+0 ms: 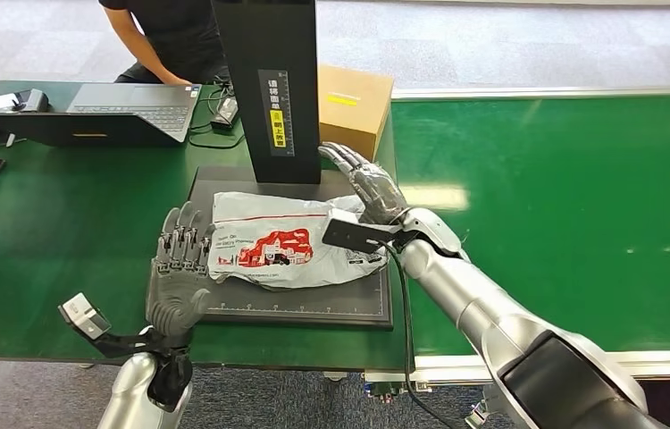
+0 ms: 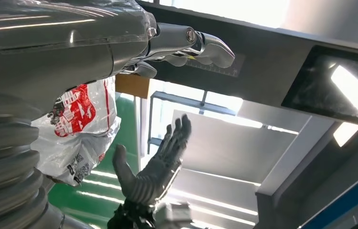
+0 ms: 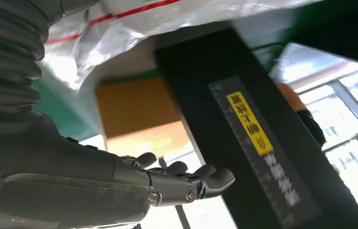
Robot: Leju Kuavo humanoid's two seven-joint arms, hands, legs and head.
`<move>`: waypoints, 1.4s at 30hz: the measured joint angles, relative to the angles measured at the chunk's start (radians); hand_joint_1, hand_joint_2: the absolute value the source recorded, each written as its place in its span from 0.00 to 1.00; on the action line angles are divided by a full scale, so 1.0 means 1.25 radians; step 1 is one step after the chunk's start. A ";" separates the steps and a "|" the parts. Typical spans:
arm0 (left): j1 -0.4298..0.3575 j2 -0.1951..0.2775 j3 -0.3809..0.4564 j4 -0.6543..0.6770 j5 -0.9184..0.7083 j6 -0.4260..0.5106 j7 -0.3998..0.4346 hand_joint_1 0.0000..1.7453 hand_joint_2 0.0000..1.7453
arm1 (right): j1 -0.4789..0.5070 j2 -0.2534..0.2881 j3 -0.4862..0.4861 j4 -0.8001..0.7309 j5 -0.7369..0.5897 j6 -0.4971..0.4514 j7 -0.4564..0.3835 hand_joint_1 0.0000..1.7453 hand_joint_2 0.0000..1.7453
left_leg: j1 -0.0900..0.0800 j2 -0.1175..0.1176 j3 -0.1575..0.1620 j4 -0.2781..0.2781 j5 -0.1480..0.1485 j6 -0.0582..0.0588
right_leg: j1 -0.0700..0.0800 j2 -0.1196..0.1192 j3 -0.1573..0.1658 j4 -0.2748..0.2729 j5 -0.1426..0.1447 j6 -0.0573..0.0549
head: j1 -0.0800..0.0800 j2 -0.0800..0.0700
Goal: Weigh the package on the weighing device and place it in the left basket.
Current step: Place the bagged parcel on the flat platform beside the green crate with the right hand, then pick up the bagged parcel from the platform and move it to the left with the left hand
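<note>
The package (image 1: 288, 239), a crumpled white plastic mailer printed with a red graphic and black text, lies on the black weighing device (image 1: 300, 308) on the green worktop (image 1: 546, 206), just in front of its upright black column (image 1: 271, 85). The left hand (image 1: 180, 268) and right hand (image 1: 369, 189) flank it with fingers straight and spread, holding nothing. The left wrist view looks past the package at the right hand's palm, while the head view adds a cardboard box (image 1: 355, 107), a laptop (image 1: 130, 107) and a seated person (image 1: 166, 40).

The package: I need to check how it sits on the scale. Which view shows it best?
The head view: the whole package lies on the black scale platform, between both hands. The left wrist view catches one end; the right wrist view, a blurred edge.
</note>
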 joint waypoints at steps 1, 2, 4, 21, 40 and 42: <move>0.003 0.001 0.000 -0.001 0.003 0.003 0.000 0.00 1.00 | 0.020 -0.002 -0.025 -0.029 -0.047 0.022 -0.007 0.00 1.00 | 0.000 0.000 0.000 0.000 0.000 0.000 | 0.000 0.000 0.000 0.000 0.000 0.000 | 0.000 0.000; 0.006 0.002 0.001 -0.002 0.006 0.007 0.001 0.00 1.00 | 0.043 -0.004 -0.049 -0.062 -0.091 0.043 -0.008 0.00 1.00 | 0.000 0.000 0.000 0.000 0.000 0.000 | 0.000 0.000 0.000 0.000 0.000 0.000 | 0.000 0.000; 0.015 0.004 0.001 -0.006 0.010 0.013 0.004 0.00 1.00 | 0.093 -0.012 -0.093 -0.133 -0.164 0.079 -0.002 0.00 1.00 | 0.000 0.000 0.000 0.000 0.000 0.000 | 0.000 0.000 0.000 0.000 0.000 0.000 | 0.000 0.000; 0.061 0.004 0.009 -0.047 -0.115 0.096 0.023 0.00 1.00 | 0.574 -0.004 -0.419 -0.550 -0.363 0.275 0.071 0.00 1.00 | 0.000 -0.001 -0.001 -0.001 -0.001 -0.001 | 0.000 -0.001 -0.002 -0.001 -0.001 0.000 | 0.000 0.000; -0.200 -0.047 -0.245 0.093 -0.889 0.471 0.295 0.00 1.00 | 0.623 0.054 -0.491 -0.621 -0.263 0.391 0.129 0.00 1.00 | 0.000 0.000 -0.001 0.000 0.000 0.000 | 0.000 -0.001 -0.001 -0.001 0.001 0.000 | 0.000 0.000; -0.236 -0.056 -0.264 0.135 -0.916 0.441 0.336 0.00 1.00 | 0.623 0.058 -0.494 -0.623 -0.272 0.409 0.131 0.00 1.00 | 0.000 0.000 -0.001 0.000 0.000 0.000 | 0.000 -0.001 -0.001 -0.001 0.001 0.000 | 0.000 0.000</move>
